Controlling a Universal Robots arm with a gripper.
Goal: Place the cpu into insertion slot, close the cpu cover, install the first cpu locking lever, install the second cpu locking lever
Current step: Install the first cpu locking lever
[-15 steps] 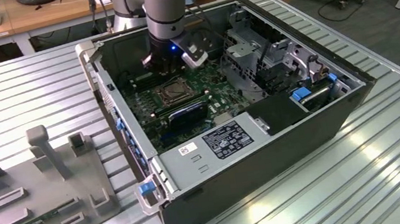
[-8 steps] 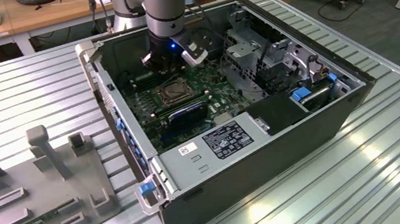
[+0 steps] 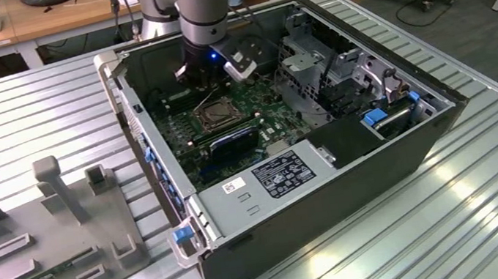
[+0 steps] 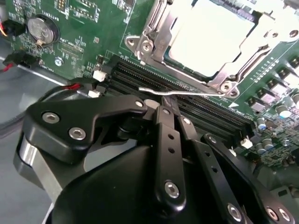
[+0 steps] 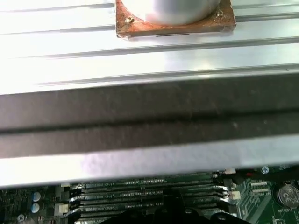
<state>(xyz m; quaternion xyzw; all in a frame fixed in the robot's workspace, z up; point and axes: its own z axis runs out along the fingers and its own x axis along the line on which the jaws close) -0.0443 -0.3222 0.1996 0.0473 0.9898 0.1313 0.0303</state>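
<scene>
While the tool [image 4: 173,106] is pressed together, tips against the thin locking lever [image 4: 196,94] beside the cpu [image 4: 210,37] seated in the insertion slot [image 3: 215,113] under its cpu cover [image 4: 156,28], I judge the springy wire could slip free and snap back. From the exterior view's left, a grey fixture plate [image 3: 49,251], then the computer case [image 3: 336,193], sit on the ribbed bench [image 3: 496,206], with desks [image 3: 63,19] behind.

No legible text on case label [image 3: 283,173]

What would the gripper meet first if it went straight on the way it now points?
Most likely the thin silvery locking lever lying right at the gripper's tip, with the black memory slots just beyond; whether it already touches is unclear.
</scene>
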